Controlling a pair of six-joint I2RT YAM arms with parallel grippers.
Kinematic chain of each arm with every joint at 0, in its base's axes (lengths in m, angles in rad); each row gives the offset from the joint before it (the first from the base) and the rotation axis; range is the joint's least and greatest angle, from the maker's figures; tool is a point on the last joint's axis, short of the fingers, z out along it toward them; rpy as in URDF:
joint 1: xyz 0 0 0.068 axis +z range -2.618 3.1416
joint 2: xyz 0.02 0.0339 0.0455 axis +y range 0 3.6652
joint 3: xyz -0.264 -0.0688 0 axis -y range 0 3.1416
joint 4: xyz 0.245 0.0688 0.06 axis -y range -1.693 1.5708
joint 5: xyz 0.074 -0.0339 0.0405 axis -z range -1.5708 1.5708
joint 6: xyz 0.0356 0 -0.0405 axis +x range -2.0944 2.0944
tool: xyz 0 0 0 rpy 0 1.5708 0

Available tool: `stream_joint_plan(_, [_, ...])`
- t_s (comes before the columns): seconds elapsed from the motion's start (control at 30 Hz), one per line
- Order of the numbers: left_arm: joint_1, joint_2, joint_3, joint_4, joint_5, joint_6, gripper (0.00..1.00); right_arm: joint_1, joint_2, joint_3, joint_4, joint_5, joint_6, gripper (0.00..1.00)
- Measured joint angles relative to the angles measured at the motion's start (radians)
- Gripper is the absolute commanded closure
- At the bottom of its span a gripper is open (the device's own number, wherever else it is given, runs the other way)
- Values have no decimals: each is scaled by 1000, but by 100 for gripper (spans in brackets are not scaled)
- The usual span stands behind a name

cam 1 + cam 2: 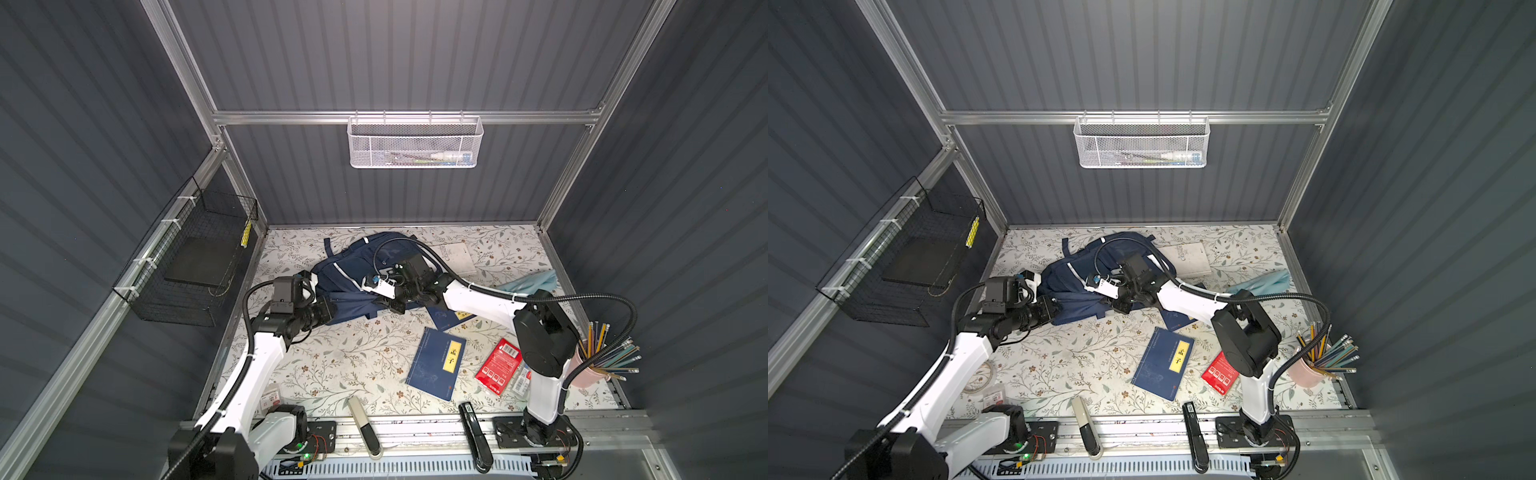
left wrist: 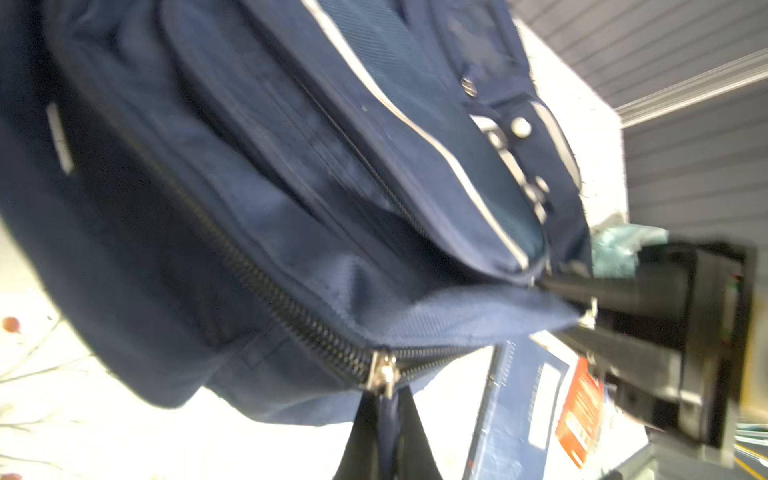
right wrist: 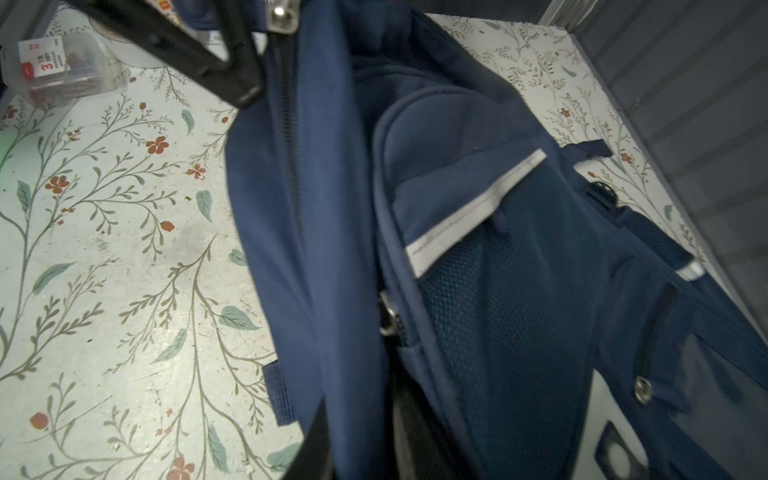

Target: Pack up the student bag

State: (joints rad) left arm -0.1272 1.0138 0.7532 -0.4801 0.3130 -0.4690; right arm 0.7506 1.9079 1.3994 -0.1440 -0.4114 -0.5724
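Navy student bag (image 1: 357, 266), lying mid-frame on the counter (image 1: 332, 374), zip pull pinched by the left gripper (image 2: 386, 411), right gripper (image 2: 557, 309) jaws parted at its rim; blue book (image 1: 436, 363), red packet (image 1: 498, 365), pencils (image 1: 615, 357) not yet packed.

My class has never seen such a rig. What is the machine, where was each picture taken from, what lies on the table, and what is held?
It is a robot with two white arms, each ending in a two-fingered gripper. Two pictures look down from overhead on the booth; the other two come from cameras on the wrists. On the floral table lie the student bag, a blue book, a red packet, a white book, a teal cloth and a pink cup of pencils. The left gripper is shut on the bag's zip pull. The right gripper has its jaws parted at the bag's edge, apparently clamping nothing.
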Motion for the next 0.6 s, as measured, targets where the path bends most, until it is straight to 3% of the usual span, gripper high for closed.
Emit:
stream_joint_plan(0.2, [-195, -110, -53, -8, -116, -140, 100, 5, -54, -16, -64, 71, 51, 36])
stream_joint_plan(0.37, [-286, -89, -78, -12, -149, -214, 100, 129, -85, -45, -5, 79, 70, 35])
stream_joint_plan(0.5, [-304, -80, -77, -2, -160, -225, 100, 164, -20, 34, -7, 53, 77, 47])
stream_joint_plan(0.53, [-304, -76, -75, 2, -161, -224, 100, 161, -2, 52, -10, 50, 76, 54])
stream_joint_plan(0.6, [-304, -64, -74, 11, -164, -224, 100, 154, 19, 63, -19, 33, 69, 84])
